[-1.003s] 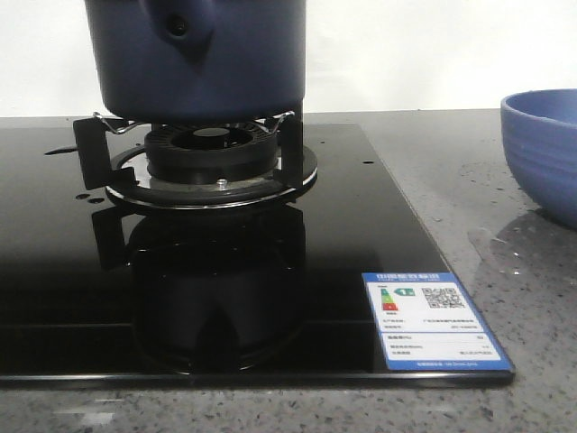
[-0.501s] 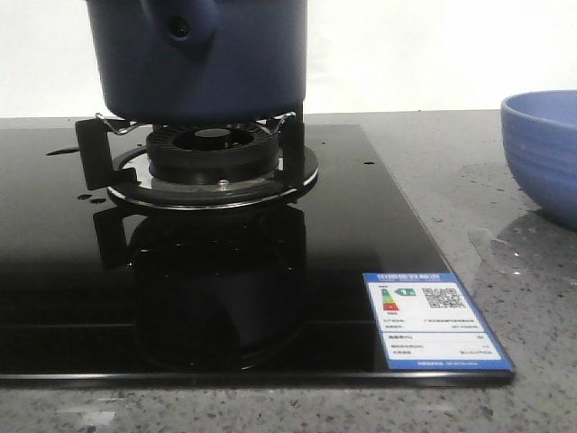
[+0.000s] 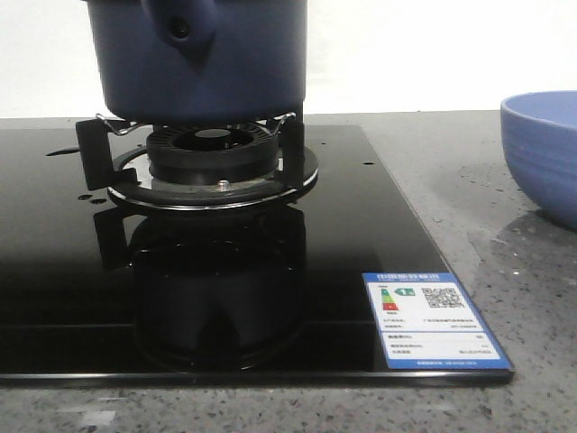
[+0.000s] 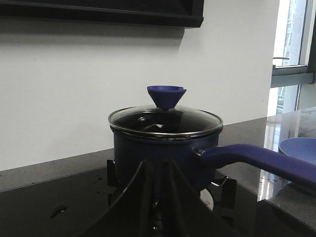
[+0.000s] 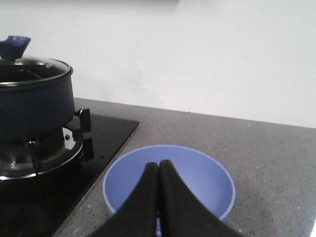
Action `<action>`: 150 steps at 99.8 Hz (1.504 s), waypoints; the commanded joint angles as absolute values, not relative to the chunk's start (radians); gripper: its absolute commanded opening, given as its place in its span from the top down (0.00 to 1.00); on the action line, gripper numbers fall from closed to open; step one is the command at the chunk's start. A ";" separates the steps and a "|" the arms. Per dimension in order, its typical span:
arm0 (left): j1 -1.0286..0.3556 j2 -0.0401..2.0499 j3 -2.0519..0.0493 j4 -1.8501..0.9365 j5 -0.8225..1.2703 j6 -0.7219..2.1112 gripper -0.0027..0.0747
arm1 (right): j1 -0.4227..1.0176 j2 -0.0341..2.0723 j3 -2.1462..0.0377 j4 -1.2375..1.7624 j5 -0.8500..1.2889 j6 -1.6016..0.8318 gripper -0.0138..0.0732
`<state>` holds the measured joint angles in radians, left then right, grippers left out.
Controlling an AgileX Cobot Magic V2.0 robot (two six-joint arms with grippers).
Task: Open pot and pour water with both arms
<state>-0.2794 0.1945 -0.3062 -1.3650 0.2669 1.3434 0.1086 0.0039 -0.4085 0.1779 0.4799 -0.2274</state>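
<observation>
On the gas burner (image 3: 214, 162) of the black glass hob (image 3: 379, 225) sits the pot (image 3: 203, 59), in the same spot as a second ago; only the view has crept slightly, the pan support a touch further right than before. The pot stands upright with its glass lid (image 4: 165, 121) on, the blue cone knob (image 4: 166, 95) on top. Its long handle (image 4: 256, 160) runs level from the pot's wall out toward the front, with the lighter blue bowl (image 5: 168, 185) off to the right (the bowl rests on the speckled grey counter (image 5: 266, 153) beside the hob).

My left gripper (image 4: 154, 197) hangs in front of the pot, well short of it, its dark fingers narrowly parted with a thin gap and nothing between them. My right gripper (image 5: 159, 197) hovers over the bowl with its fingertips pressed together, empty, the pot well off to one side. Small water droplets (image 3: 81, 196) dot the hob near the burner.
</observation>
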 commanded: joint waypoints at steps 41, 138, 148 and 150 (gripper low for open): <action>-0.277 0.192 -0.320 -1.388 0.246 1.333 0.99 | 0.109 -0.013 -0.428 0.183 0.383 -0.241 0.92; -0.147 0.060 -0.029 -0.008 -0.081 0.148 0.99 | 0.109 -0.013 -0.428 0.183 0.383 -0.241 0.92; -0.092 -0.015 0.034 -0.035 -0.008 0.148 0.99 | 0.109 -0.013 -0.428 0.183 0.383 -0.241 0.92; -0.081 -0.033 0.034 -0.046 0.033 0.148 0.99 | 0.109 -0.013 -0.428 0.183 0.383 -0.241 0.92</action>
